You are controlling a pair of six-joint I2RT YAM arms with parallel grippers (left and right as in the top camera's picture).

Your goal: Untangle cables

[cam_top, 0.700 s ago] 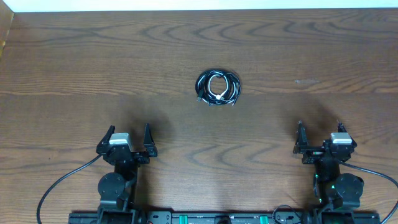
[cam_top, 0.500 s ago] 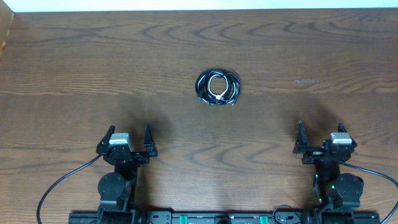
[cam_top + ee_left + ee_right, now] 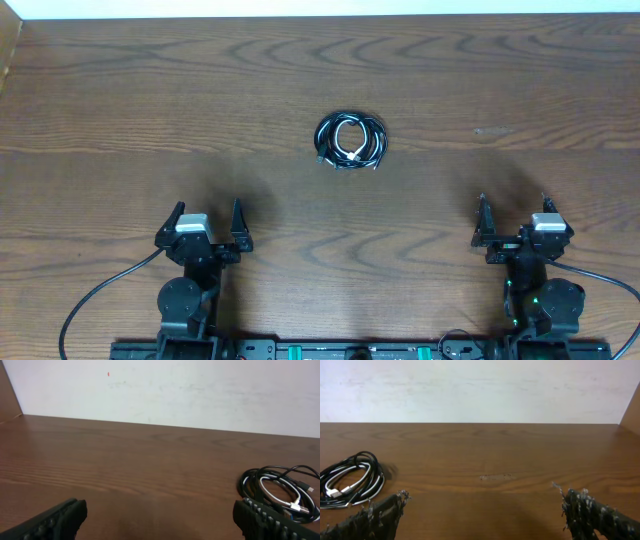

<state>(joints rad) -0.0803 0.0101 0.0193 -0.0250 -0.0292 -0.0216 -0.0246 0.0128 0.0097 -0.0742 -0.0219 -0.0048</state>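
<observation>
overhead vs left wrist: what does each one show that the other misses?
Overhead only: the right hand, open and empty, and the cables as one whole coil, lying ahead of both hands and clear of them.
Left wrist only: the ribbed inner faces of its own fingers, and a red speck on the wall.
Both: the left hand open and empty, the wooden table, and the white cable looped among the black ones.

Dark wood-grain table (image 3: 200,90) — plain white wall (image 3: 200,390) behind.
</observation>
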